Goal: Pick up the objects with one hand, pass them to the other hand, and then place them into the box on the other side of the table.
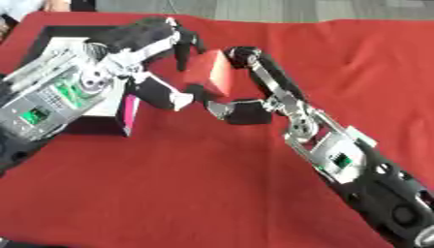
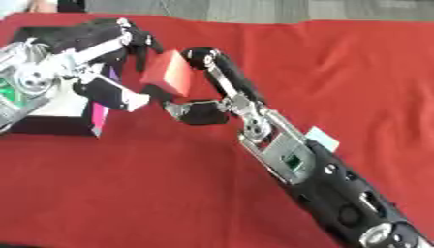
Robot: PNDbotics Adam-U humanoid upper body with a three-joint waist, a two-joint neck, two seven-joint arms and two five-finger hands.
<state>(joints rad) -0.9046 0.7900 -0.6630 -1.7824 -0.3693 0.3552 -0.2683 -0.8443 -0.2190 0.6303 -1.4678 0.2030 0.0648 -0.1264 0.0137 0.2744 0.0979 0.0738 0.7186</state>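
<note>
A red block (image 1: 210, 72) is held above the red tablecloth, left of the middle, between my two hands. My right hand (image 1: 273, 97) reaches in from the lower right; its fingers (image 1: 247, 57) curl over the block's top right and its thumb sits under the lower edge. My left hand (image 1: 146, 38) comes from the left; its dark fingers (image 1: 181, 51) hang against the block's top left corner and its white-tipped thumb is at the lower left corner. Both hands pinch the block. The box (image 1: 51, 35), black with a white inside and a magenta side, lies under my left arm.
The red cloth (image 1: 186, 184) covers the table to its far edge, where grey floor shows. A small pale blue thing (image 2: 323, 138) is attached to the side of my right forearm. My left forearm hides much of the box.
</note>
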